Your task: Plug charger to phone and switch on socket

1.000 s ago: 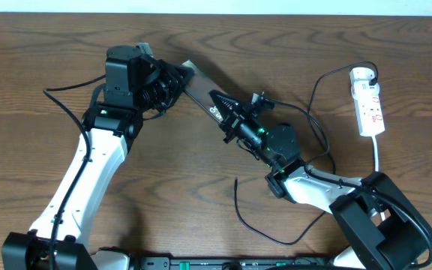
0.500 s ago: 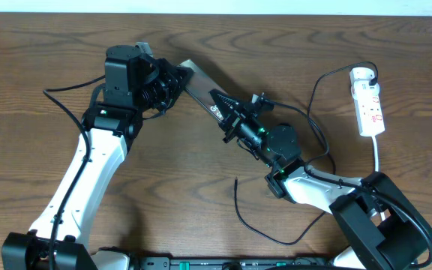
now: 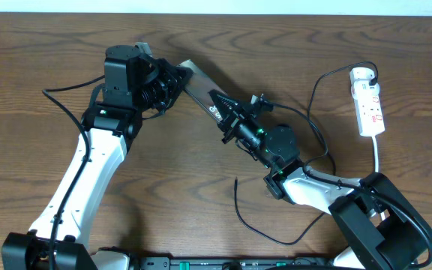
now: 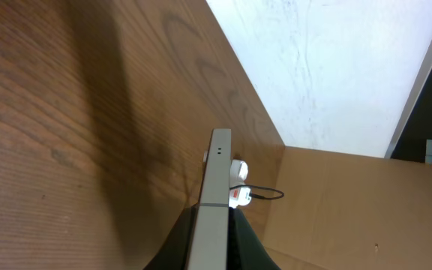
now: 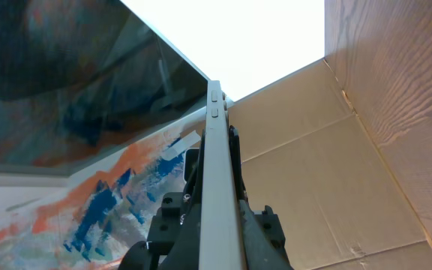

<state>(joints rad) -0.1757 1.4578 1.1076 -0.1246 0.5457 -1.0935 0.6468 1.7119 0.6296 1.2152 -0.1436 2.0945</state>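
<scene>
The wooden table [image 3: 36, 45] fills the overhead view, and the phone [image 3: 199, 81] is above its middle, a little left of centre, running on a slant. It is turned so that the overhead camera sees its broad face. Its lower edge is clear of the wood.

The left arm [image 3: 88, 165] comes up from below and to the left of the phone. The left claw [image 3: 180, 79] is closed on the phone's upper-left end. In the left wrist view the phone [image 4: 214, 210] shows edge-on, with a dark finger [image 4: 172, 244] tight against each side.

The right arm [image 3: 321, 191] reaches in from below and to the right of the phone. The right claw [image 3: 225, 114] is closed on the phone's lower-right end. In the right wrist view the thin edge [image 5: 220, 195] again sits pinched between the two fingers [image 5: 175, 225].

The white power strip [image 3: 369, 103] lies well to the right of the phone, near the table's far right side, with red marks on its face. A white plug [image 3: 371, 73] sits at its far end. From the left wrist it shows small past the phone's far end [image 4: 238, 196].

The black charging cable [image 3: 238, 202] lies loose on the wood. Its free tip [image 3: 236, 181] is below the phone, well apart from it and near the right arm.
</scene>
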